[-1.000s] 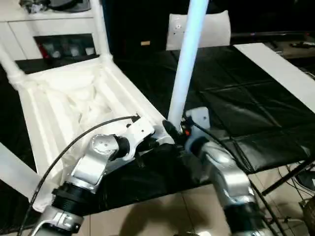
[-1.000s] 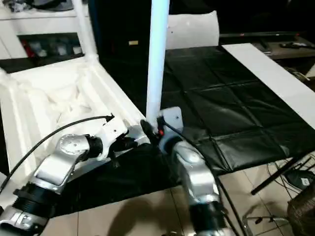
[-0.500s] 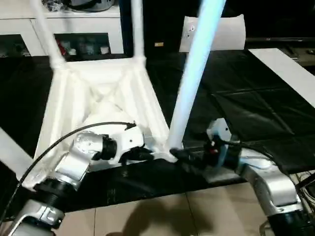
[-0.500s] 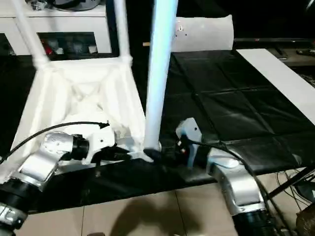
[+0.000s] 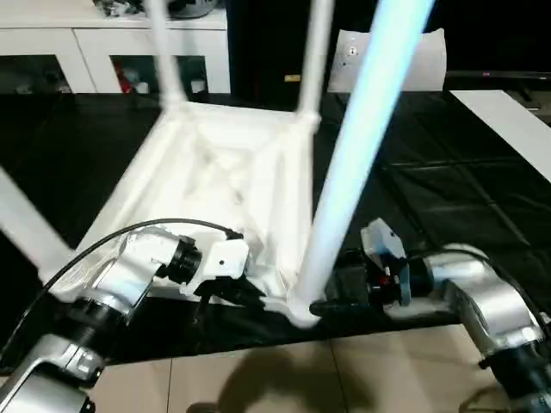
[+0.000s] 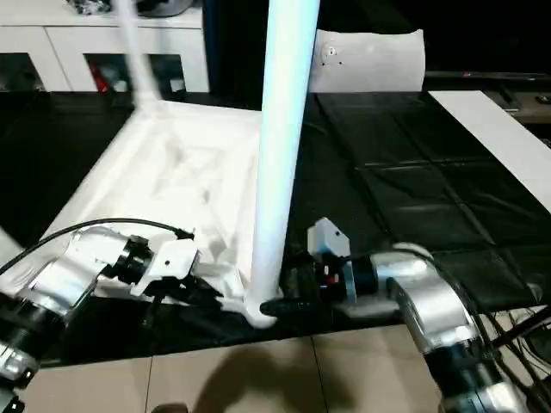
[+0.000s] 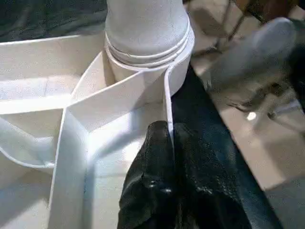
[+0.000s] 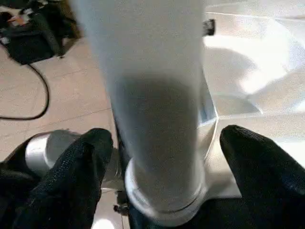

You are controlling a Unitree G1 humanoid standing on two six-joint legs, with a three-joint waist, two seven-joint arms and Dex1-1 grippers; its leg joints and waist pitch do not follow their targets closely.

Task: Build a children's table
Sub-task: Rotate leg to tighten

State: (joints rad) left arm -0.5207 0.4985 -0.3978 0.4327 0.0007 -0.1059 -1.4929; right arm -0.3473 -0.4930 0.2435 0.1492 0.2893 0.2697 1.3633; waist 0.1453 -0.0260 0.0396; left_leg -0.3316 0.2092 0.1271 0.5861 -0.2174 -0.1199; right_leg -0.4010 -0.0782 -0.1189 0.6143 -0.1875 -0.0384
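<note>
Pinching the thin edge wall of the upturned children's table (image 5: 225, 176) near its front corner socket, left jaws (image 7: 167, 143) closed flat together on that white rim, black fingers (image 7: 152, 181) pressed tight on either side of it. Standing wide apart at the same corner, right jaws (image 8: 164, 157) with the nearest leg (image 5: 362, 146) between them, one fingertip (image 8: 86, 162) on each side of the leg's base and a gap left on both sides, holding nothing. Seated upright in that corner socket (image 7: 147, 52), the leg, just beyond the left jaws. Rising from the far corners, two more legs (image 5: 313, 56). Resting ribbed underside up on the black-covered tabletop (image 5: 465, 215), the square top. Behind, a white cabinet (image 5: 52, 60) and a white chair back.
</note>
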